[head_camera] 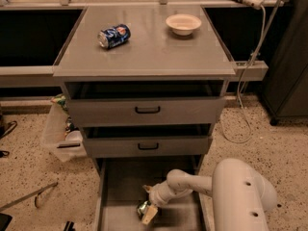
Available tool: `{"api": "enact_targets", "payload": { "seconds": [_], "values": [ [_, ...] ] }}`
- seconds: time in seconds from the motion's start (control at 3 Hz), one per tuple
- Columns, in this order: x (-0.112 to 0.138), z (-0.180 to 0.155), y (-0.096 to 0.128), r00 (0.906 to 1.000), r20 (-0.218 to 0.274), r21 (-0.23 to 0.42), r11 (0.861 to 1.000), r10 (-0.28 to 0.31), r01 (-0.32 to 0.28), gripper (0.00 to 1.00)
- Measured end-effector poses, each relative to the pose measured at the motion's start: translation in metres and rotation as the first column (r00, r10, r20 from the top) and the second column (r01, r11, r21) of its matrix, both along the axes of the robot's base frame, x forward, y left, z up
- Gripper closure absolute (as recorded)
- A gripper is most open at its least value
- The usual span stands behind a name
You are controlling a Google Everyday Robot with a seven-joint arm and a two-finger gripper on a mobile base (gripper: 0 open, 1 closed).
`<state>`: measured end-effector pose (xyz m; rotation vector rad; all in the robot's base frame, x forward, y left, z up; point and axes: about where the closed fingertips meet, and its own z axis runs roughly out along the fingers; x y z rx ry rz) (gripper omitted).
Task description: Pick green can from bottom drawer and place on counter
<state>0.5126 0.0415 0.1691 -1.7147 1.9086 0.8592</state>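
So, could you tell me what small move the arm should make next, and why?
Probably closing the gripper. The tool is down in the bottom drawer, right at the green can on its floor. The counter is well above, past the two upper drawers, but gripping the can comes first, before any lift.

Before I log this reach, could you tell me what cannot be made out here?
Camera view:
green can: mostly covered by the hand, low in the bottom drawer.
bottom drawer front: cut off by the lower edge.
upper drawers' insides: in shadow.
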Motion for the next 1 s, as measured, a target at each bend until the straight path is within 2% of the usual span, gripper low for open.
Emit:
{"api": "enact_targets", "payload": {
  "seconds": [0.33,0.67,1.0],
  "values": [
    [-0.002,-0.011,0.003,0.9999,-0.016,-0.028,1.000,0.005,-0.005,0.00],
    [-0.003,-0.030,-0.002,0.9979,-0.062,-0.027,0.999,-0.020,0.018,0.00],
    [-0.004,-0.042,-0.007,0.9951,-0.096,-0.011,1.000,-0.024,0.023,0.19]
  ]
}}
